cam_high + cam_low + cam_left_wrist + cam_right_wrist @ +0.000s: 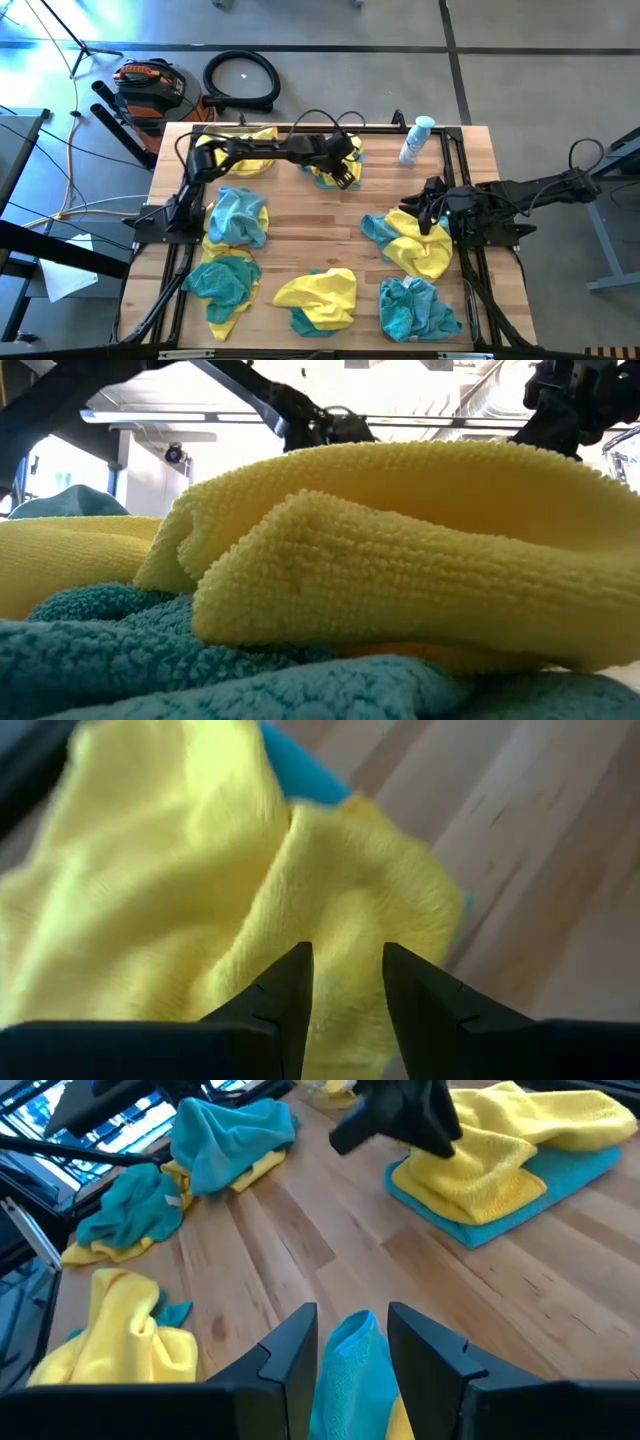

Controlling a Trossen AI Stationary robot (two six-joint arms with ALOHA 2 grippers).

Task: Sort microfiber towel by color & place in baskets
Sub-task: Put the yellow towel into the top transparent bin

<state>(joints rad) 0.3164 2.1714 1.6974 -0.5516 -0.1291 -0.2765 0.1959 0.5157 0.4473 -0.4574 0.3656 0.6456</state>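
Several heaps of yellow and teal microfiber towels lie on the wooden table (300,225). My left gripper (347,965) stands open just above a yellow towel (200,890) lying on a teal one (305,770) at the far middle (325,175). My right gripper (352,1340) is open over the yellow-and-teal heap at the right (415,245), and a teal fold (350,1375) shows between its fingers. The baskets are in view. My right gripper stands with its fingers (290,1355) on either side of the teal fold, slanting down from the table's right. Whether they touch the fold I cannot tell. The fold lies on its heap.
More towel heaps lie at the far left (250,150), left (237,215), near left (225,280), near middle (320,298) and near right (415,305). A white-and-blue spray bottle (415,140) stands at the far right. Black rails (460,165) run along the table's edges.
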